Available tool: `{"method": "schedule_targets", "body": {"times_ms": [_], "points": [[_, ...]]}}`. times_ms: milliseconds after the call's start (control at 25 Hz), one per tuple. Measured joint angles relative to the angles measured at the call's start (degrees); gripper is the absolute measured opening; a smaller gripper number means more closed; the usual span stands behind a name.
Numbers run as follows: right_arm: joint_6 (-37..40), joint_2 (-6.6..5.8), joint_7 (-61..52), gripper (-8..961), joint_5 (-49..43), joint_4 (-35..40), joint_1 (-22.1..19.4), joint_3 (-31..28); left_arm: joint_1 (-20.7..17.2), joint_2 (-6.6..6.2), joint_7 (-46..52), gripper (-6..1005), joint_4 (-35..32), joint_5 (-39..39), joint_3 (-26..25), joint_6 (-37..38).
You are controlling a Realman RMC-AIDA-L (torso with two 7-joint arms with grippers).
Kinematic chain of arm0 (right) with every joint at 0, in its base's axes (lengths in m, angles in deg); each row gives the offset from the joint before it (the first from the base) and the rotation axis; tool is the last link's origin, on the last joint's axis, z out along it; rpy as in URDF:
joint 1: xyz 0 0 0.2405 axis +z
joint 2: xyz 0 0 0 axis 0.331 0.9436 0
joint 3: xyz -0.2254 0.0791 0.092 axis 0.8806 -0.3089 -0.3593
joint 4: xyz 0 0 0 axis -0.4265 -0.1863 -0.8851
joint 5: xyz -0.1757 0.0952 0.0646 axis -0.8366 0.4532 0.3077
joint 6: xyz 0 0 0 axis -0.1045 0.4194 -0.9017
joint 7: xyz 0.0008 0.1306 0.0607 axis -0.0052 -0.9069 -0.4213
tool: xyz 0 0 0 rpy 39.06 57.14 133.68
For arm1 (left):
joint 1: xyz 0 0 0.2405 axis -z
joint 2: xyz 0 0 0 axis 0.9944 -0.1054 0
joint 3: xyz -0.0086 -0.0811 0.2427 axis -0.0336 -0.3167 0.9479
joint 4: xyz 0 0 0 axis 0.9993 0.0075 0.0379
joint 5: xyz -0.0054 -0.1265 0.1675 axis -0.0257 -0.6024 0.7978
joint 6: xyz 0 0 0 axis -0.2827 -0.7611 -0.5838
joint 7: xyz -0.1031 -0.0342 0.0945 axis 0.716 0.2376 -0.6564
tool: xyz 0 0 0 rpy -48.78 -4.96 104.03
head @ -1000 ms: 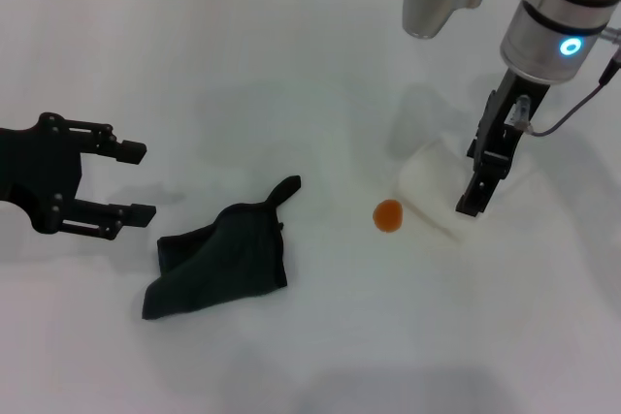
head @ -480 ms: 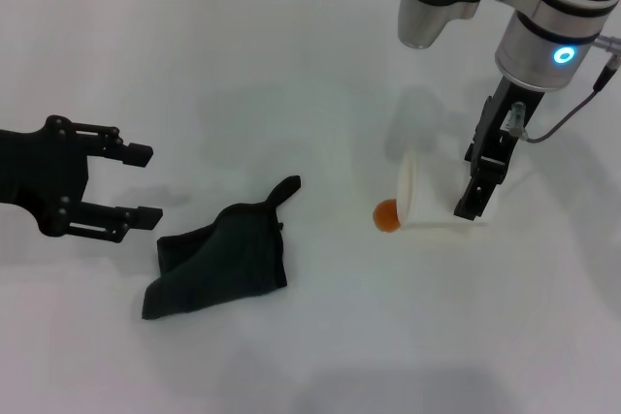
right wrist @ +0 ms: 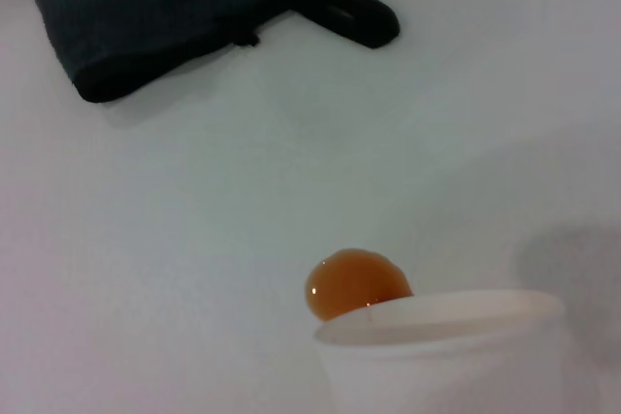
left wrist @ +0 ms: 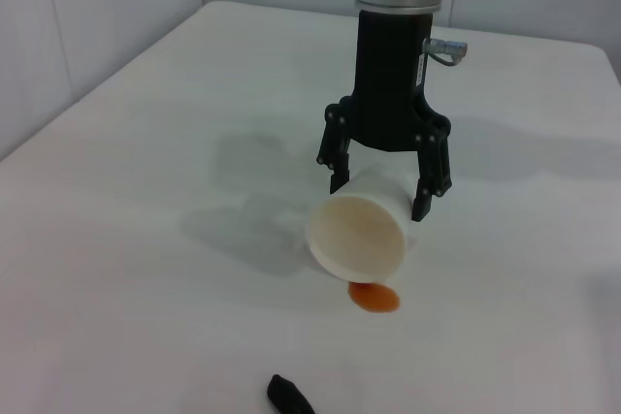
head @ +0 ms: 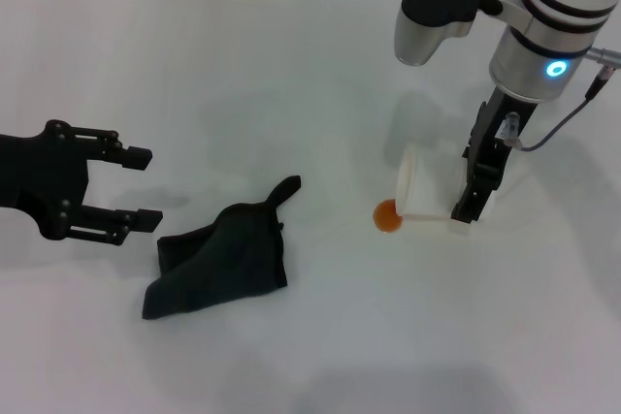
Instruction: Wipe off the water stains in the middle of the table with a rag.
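You're at the start: your right gripper (head: 473, 184) is open around the tipped cup (head: 419, 193) beside the water stains (head: 388, 215) mid-table (head: 310, 75). Your left gripper (head: 121, 186) hangs spread, left of the rag (head: 218, 264); grab it next.

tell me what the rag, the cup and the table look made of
Rag: soft woven cloth, dark and matte, going by its wrinkled folds. Cup: probably thin plastic or paper, white and slightly translucent, lying on its side between the right gripper's open fingers. Table: smooth white hard surface, maybe laminate; the orange stain beads on it.
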Motion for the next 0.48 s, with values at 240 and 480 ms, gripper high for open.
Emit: {"method": "schedule_targets", "body": {"times_ms": [240, 480], "points": [[-1.3, -0.01, 0.03, 839, 0.34, -0.51, -0.45, 0.98, 0.01, 0.0, 0.0, 743, 0.05, -0.02, -0.03, -0.07], [-2.81, -0.08, 0.17, 836, 2.28, -0.58, -0.92, 3.69, 0.05, 0.07, 0.0, 743, 0.05, -0.03, -0.07, -0.14]]}}
